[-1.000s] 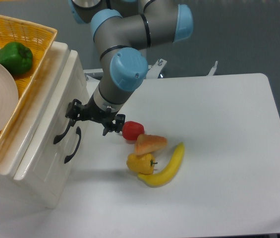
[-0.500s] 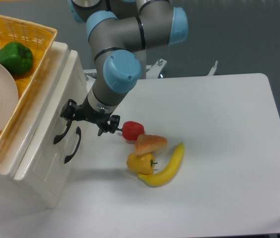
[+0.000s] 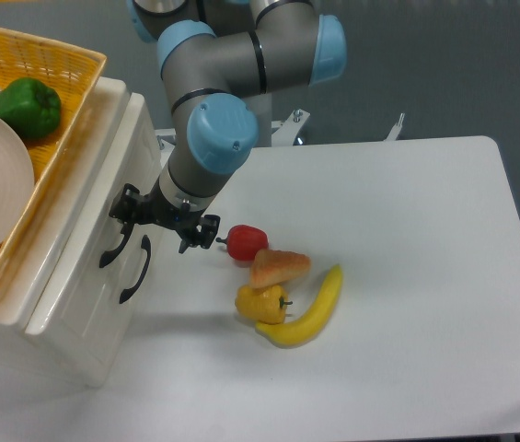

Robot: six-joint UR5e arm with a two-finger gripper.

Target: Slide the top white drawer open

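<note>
While my gripper [image 3: 160,218] hangs beside the cabinet front, its black fingers [image 3: 127,204] spread apart near the upper curved handle [image 3: 112,247], I see the top white drawer [image 3: 83,230] closed beneath the yellow basket [image 3: 52,120].

1. The top white drawer [image 3: 103,198] is glossy cream-white plastic, the upper front panel of a cabinet at the left.
2. Its curved black handle [image 3: 114,247] sits on the flat front.
3. The drawer appears shut, its front level with the panel below.
</note>
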